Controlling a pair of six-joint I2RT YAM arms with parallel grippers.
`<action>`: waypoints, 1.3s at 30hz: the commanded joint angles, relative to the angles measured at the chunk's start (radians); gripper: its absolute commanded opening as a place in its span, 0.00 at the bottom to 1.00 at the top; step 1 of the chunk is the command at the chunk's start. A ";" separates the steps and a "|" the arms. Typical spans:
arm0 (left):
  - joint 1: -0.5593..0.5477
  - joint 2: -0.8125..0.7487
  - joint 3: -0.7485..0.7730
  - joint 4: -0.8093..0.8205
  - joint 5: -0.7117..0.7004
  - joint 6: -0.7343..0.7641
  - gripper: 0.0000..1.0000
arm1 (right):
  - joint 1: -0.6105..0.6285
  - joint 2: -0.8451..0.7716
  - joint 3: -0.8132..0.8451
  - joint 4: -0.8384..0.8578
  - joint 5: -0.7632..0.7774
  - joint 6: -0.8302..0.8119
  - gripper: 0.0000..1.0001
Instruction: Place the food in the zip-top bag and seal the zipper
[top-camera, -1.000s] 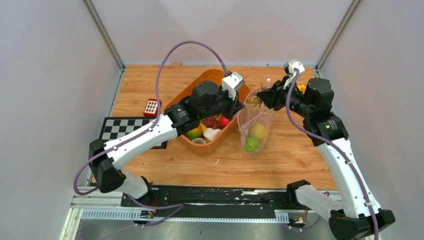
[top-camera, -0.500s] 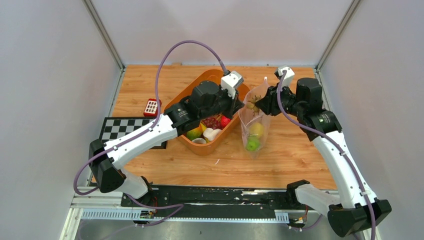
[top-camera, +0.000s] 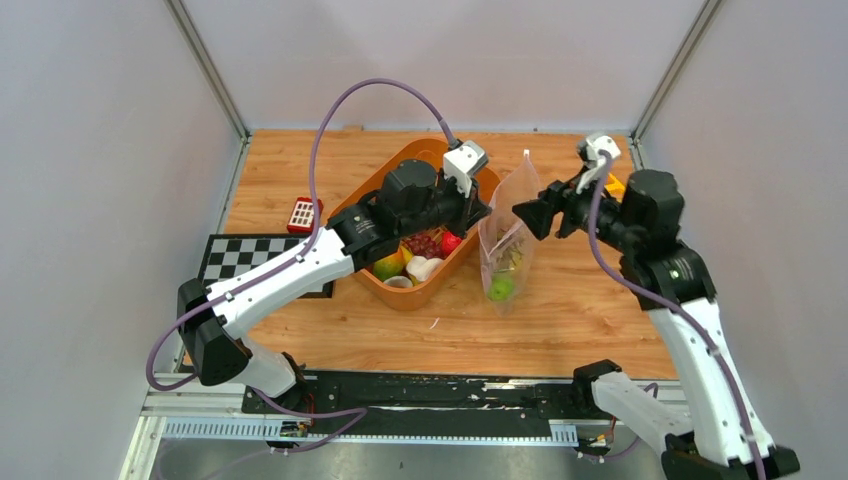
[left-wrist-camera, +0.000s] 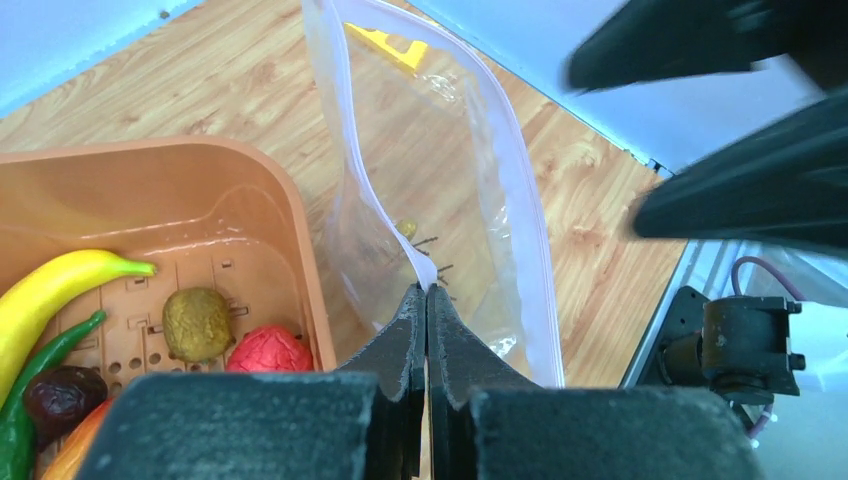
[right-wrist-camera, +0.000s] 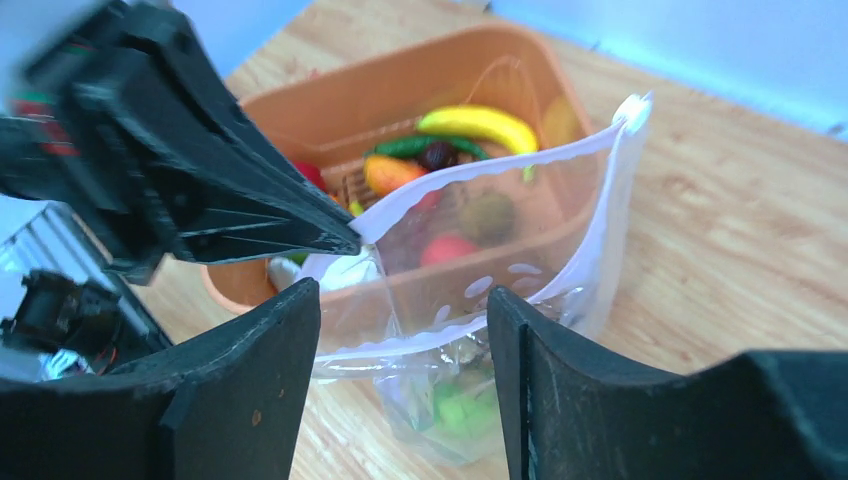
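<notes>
- Right end effector (top-camera: 520, 211) has opened and backed off; its grapes (top-camera: 514, 256) now lie in the bag (top-camera: 500, 235).
- Left end effector (left-wrist-camera: 427, 295) stays closed, pinching the bag's rim beside the basket (top-camera: 412, 153).
- More food waits; zipper unsealed.

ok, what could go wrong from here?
1. Only the left gripper pinches one lip of the zip-top bag. If it slips, the bag could slump and spill the green apple.
2. The open right gripper sits close to the bag's mouth. Moving off could snag the far lip.
</notes>
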 joint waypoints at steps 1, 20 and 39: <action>-0.001 -0.013 0.041 0.025 -0.011 -0.004 0.00 | 0.006 -0.118 0.024 0.021 0.209 0.049 0.61; -0.001 -0.006 0.036 0.016 0.023 0.000 0.00 | 0.006 0.059 -0.083 0.083 0.259 0.295 0.52; 0.013 0.020 0.013 0.000 -0.065 -0.017 0.23 | 0.005 -0.035 -0.083 0.124 0.396 0.152 0.00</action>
